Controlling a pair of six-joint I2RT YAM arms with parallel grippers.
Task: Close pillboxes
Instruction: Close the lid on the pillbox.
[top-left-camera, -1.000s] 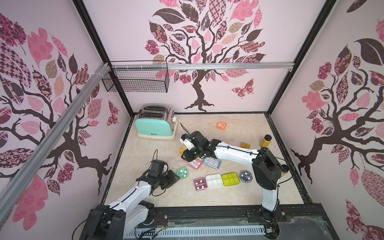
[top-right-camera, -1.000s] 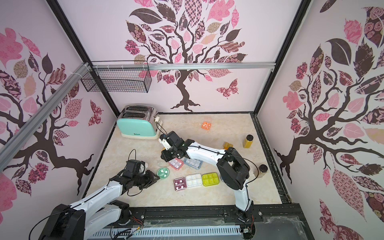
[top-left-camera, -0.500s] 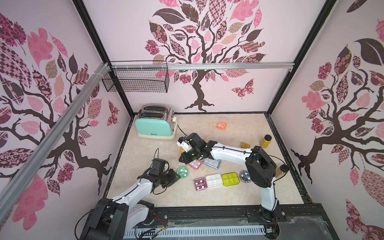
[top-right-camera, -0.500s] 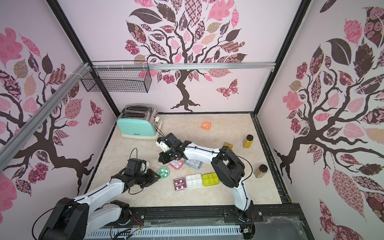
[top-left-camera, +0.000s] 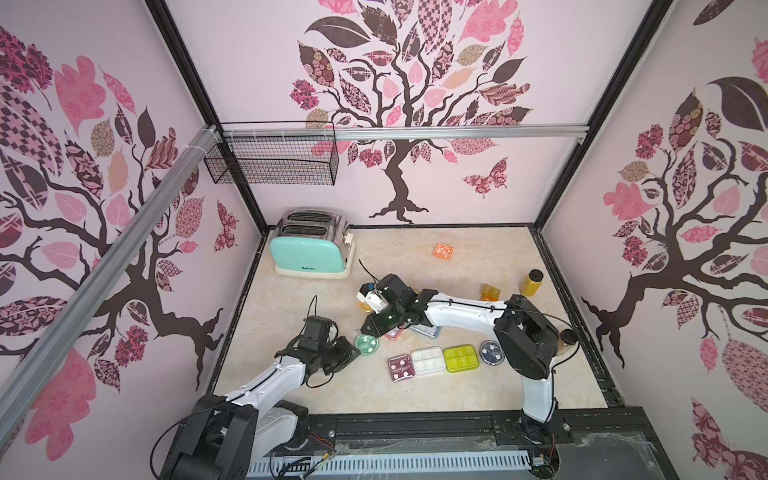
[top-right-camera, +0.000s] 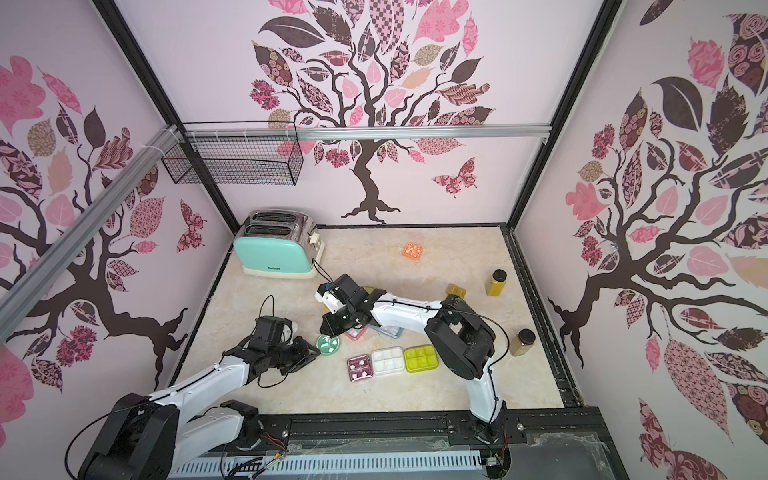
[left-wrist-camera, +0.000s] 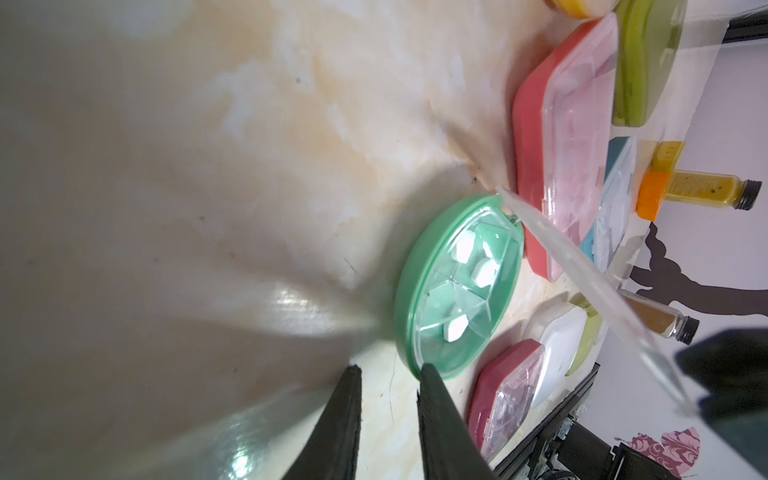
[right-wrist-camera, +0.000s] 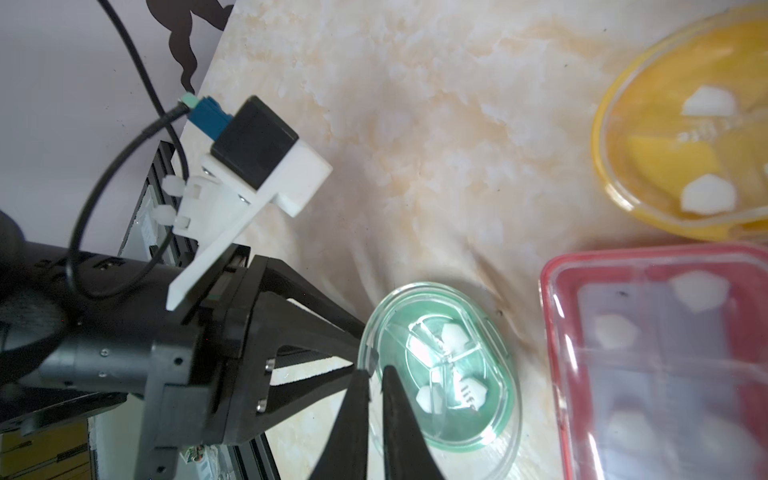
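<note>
Glossy tabletop (left-wrist-camera: 208, 166), mint pillbox (left-wrist-camera: 457, 286) — seemingly smooth plastic

Bright, even light; both top views bow at edges; glare streaks the tabletop (left-wrist-camera: 291, 307).

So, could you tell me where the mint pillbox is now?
In both top views the mint pillbox lies left of centre, between the left gripper and the right gripper, which pinches its raised lid, with the pink pillbox right beside it.
</note>
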